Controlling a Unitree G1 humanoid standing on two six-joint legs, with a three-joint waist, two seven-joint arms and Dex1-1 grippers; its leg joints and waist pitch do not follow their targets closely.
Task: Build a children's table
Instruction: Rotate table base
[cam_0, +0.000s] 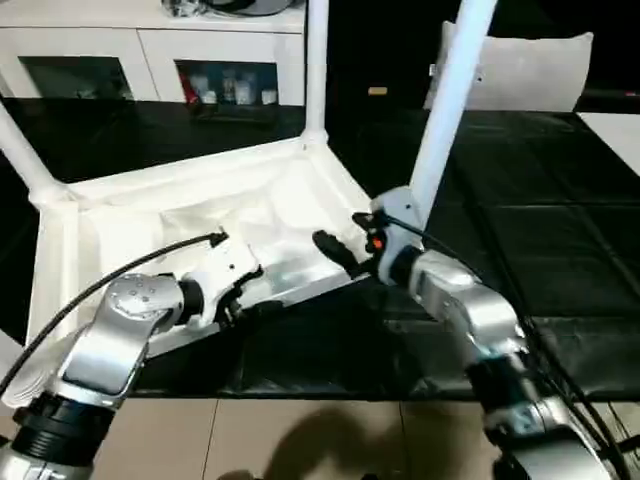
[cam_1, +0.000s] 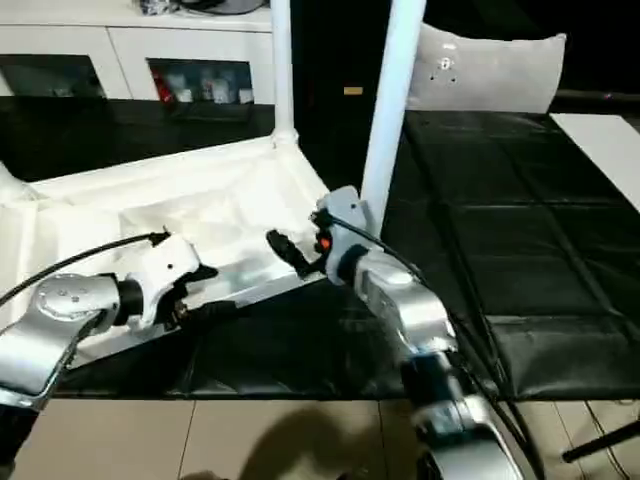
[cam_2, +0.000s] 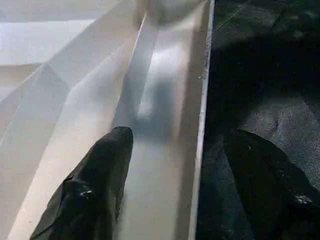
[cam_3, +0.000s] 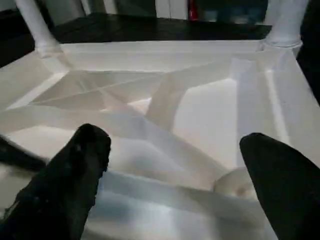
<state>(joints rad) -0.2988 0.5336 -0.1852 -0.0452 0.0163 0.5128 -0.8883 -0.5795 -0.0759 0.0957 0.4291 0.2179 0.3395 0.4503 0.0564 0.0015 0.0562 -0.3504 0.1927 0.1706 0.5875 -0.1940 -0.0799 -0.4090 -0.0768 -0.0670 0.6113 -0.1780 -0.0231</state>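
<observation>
Table top (cam_0: 190, 215) lies upside down on the black desk (cam_0: 560, 250), ribs up, just ahead of both my hands. My left hand (cam_2: 165, 165) is spread, straddling the near rim without clamping it. My right hand (cam_3: 175, 175) gapes wide, empty, at the near right corner, closest to the leg (cam_0: 445, 110) standing there. Three legs can be seen in sockets; the near left corner is hidden behind my left arm. White cabinet (cam_0: 150, 50) behind.

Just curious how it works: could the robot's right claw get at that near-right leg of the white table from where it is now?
Probably yes: the right gripper hangs open close beside that leg, nothing between.
</observation>
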